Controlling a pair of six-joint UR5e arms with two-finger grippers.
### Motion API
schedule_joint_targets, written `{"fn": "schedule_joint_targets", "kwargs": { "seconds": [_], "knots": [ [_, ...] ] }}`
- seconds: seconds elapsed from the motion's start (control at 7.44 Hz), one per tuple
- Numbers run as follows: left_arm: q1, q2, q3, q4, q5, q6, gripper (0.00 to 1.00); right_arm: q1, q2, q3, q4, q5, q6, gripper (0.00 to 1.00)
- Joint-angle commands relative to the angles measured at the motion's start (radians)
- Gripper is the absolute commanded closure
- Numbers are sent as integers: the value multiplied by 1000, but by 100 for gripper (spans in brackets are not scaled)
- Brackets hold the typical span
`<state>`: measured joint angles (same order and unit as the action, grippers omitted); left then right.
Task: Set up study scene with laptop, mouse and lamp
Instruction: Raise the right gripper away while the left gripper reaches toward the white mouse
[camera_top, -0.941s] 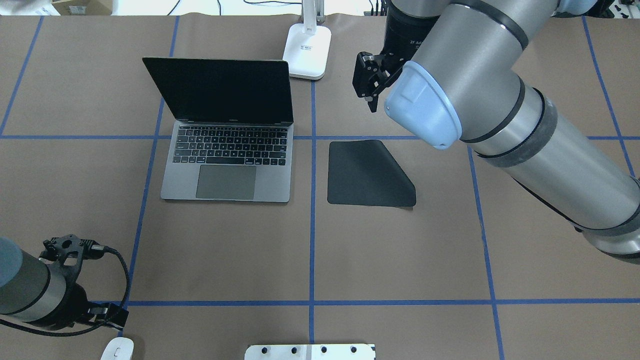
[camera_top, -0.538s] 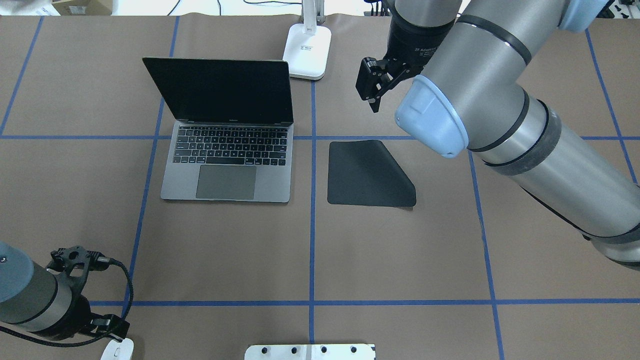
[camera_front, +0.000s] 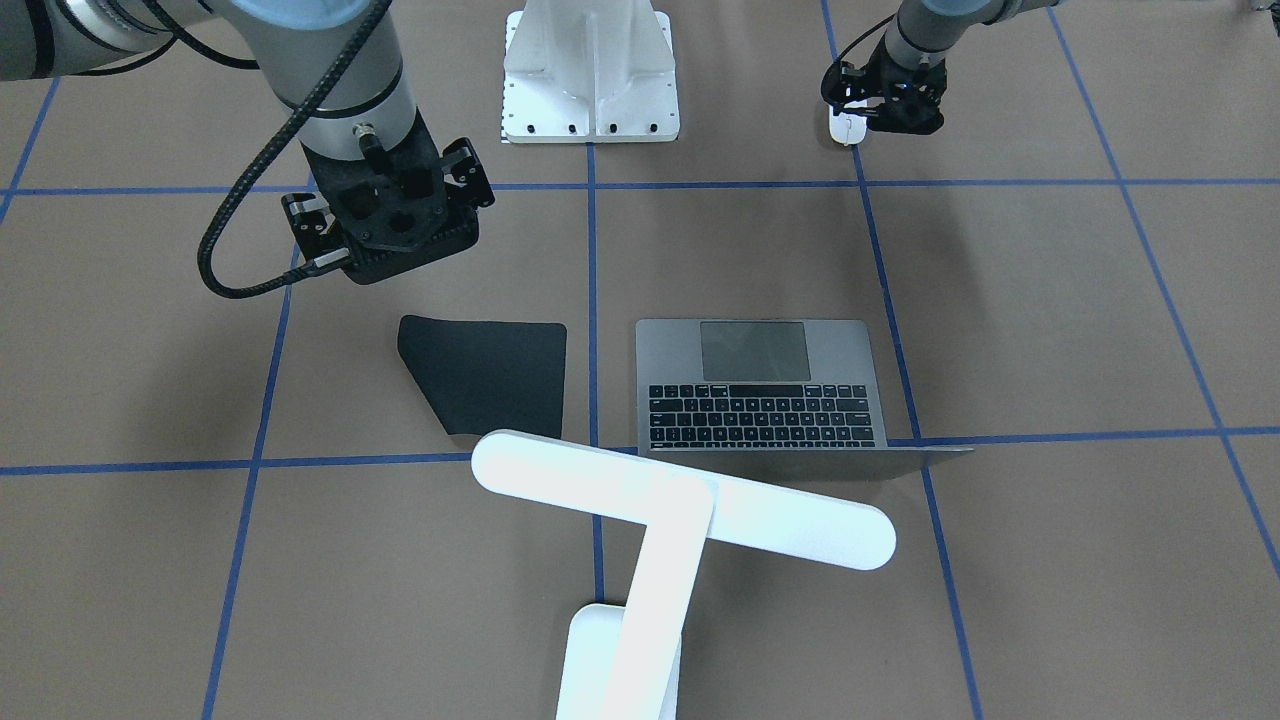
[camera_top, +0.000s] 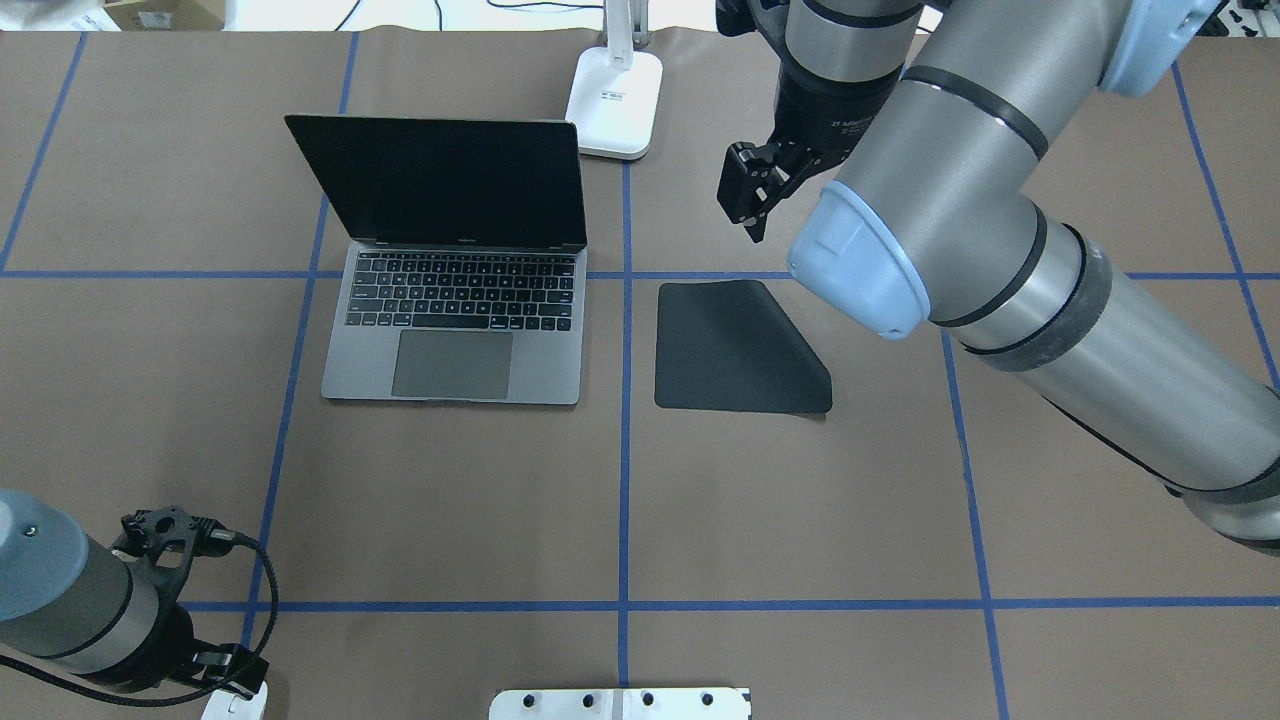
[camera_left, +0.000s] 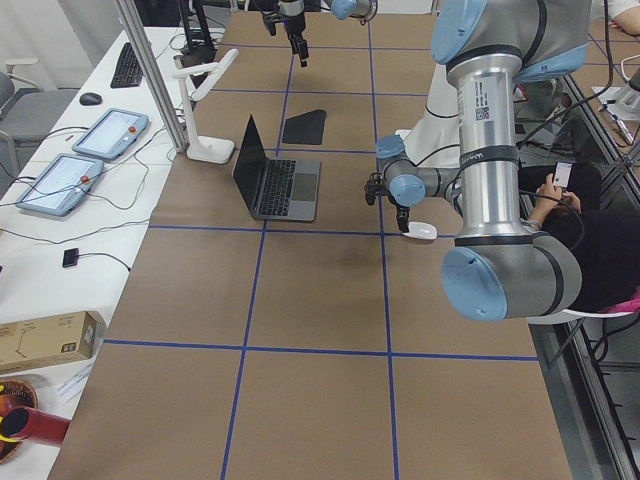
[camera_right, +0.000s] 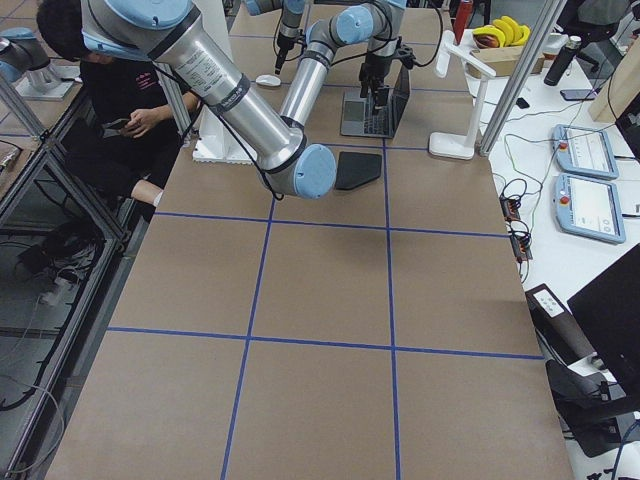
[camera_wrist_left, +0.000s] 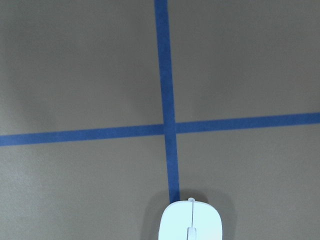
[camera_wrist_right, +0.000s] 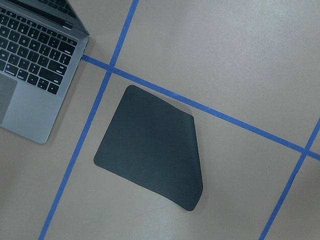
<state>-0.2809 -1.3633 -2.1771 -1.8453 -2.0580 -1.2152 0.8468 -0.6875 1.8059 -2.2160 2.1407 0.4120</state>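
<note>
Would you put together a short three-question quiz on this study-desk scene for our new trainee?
1. True or false: the laptop has its lid closed.
2. Which arm's gripper hovers over the table just beyond the far edge of the black mat?
3. Which thing lies closest to the left gripper?
A. the laptop
B. the mouse
C. the black mat

Key:
1. False. The lid stands open and the keys are showing.
2. The right gripper.
3. B
</note>
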Motion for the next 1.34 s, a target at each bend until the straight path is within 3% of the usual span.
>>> {"fn": "schedule_joint_targets", "kwargs": {
  "seconds": [0.0, 0.81, 1.21],
  "knots": [
    [5, 1, 77, -104, -28, -1, 4, -5, 2, 1, 4, 1, -9, 0],
    [64, -2, 88, -111, -68, -14, 4, -25, -3, 23, 4, -15, -6, 0],
    [80, -39, 114, -107, -70, -15, 10, -31, -6, 24, 4, -24, -6, 0]
  ]
}}
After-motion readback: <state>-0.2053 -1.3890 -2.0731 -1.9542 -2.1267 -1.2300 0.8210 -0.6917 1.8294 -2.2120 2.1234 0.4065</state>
